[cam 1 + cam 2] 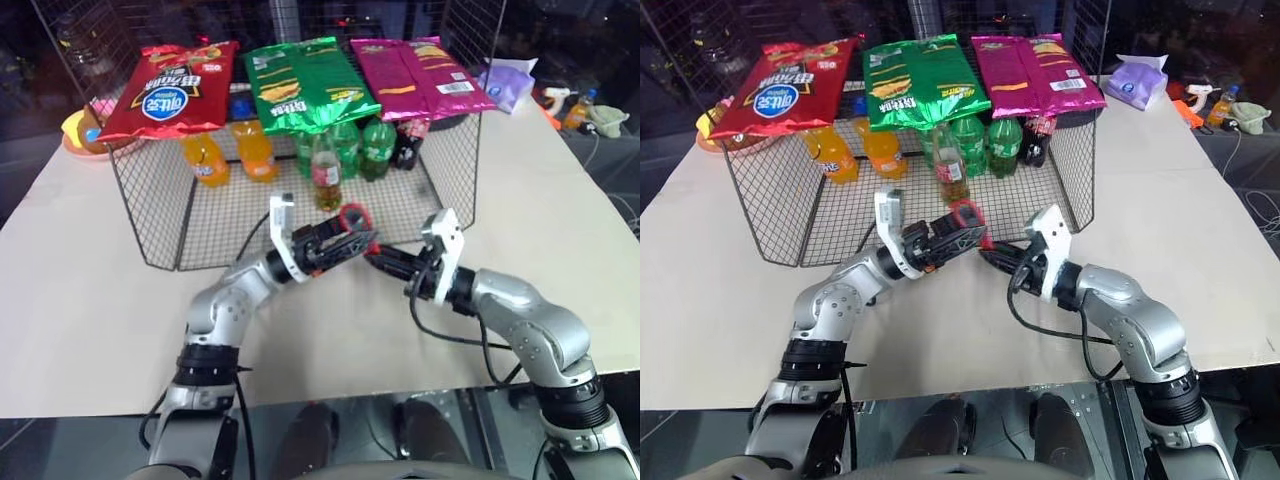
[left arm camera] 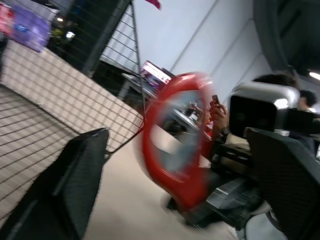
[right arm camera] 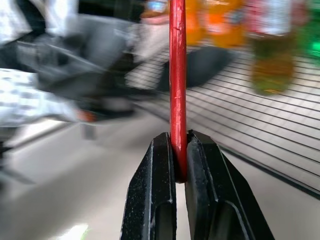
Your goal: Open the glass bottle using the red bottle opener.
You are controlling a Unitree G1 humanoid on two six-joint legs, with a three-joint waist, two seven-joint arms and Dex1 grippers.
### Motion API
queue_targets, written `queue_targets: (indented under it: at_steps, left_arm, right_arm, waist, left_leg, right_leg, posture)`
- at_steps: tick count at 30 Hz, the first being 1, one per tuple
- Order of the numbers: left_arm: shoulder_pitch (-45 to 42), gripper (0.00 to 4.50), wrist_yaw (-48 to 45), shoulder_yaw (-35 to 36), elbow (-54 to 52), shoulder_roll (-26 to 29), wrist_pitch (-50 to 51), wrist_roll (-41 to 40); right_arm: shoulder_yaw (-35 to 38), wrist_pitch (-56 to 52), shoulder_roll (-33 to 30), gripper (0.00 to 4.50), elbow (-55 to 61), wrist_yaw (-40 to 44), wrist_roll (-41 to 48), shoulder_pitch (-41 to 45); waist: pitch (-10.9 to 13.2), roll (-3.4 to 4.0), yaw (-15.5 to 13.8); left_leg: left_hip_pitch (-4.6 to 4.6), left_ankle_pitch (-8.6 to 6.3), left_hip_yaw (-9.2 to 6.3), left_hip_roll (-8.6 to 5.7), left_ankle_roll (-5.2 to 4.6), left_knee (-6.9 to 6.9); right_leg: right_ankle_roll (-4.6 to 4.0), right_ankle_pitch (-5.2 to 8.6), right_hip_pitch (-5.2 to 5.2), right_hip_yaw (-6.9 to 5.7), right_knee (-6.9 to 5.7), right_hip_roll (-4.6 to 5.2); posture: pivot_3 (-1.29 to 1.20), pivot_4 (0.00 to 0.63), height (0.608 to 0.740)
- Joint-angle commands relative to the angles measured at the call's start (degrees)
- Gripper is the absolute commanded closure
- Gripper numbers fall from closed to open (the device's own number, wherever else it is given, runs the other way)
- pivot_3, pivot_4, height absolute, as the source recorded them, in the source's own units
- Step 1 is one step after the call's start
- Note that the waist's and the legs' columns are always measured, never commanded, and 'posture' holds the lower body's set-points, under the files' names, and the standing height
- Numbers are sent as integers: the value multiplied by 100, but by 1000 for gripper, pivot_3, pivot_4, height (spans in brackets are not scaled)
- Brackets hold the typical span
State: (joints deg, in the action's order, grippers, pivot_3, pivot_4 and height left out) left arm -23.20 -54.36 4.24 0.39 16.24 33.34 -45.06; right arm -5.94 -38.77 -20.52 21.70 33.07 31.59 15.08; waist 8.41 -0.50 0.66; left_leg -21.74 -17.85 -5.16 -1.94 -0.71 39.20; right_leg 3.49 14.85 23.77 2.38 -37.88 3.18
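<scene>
1. The red bottle opener is a solid, glossy red.
2. The right gripper has plain black fingers; the left gripper is black too.
3. The glass bottle is clear, holding amber-yellow liquid, with a red label.
4. The wire basket is a dark grid of fine mesh.
5. Three chip bags lie on top: a red one with a blue-and-white oval logo, a green one and a magenta one.
6. The soda bottles are orange, green and one dark cola.
7. The table is plain beige.
</scene>
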Motion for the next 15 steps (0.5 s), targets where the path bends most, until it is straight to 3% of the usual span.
queue_targets:
  at_steps: [1, 5, 8, 15]
  left_arm:
    - [15, 54, 364, 297, -356, -94, -919, 416]
    - [-12, 54, 665, 119, 18, 48, -2795, 1917]
    - [-203, 54, 1057, 190, 592, -20, -3779, 2538]
    - [-772, 54, 1491, 180, 1837, -160, -4767, 3031]
  right_arm:
    - [381, 467, -27, 4460, 88, -152, -177, -215]
    - [486, 741, -101, 4460, 193, -112, -315, -451]
    - [531, 818, -110, 4460, 173, -111, -347, -498]
    - [533, 913, -113, 4460, 125, -141, -460, -431]
  waist:
    - [0, 0, 2]
    - [0, 0, 12]
    - [-1, 1, -3]
    - [-1, 1, -1]
  left_leg:
    - [-1, 0, -1, 0, 0, 0]
    - [1, 0, 4, 2, 1, -2]
    - [2, 0, 5, 2, 1, -2]
    - [-2, 0, 2, -3, 0, 0]
  right_leg:
    - [0, 0, 1, 0, 1, 0]
    - [0, 0, 1, 4, -1, -2]
    - [0, 0, 1, 4, -1, -3]
    - [1, 0, 1, -1, 0, -1]
  posture:
    - [0, 150, 740]
    - [0, 150, 740]
    - [0, 150, 740]
    - [0, 150, 740]
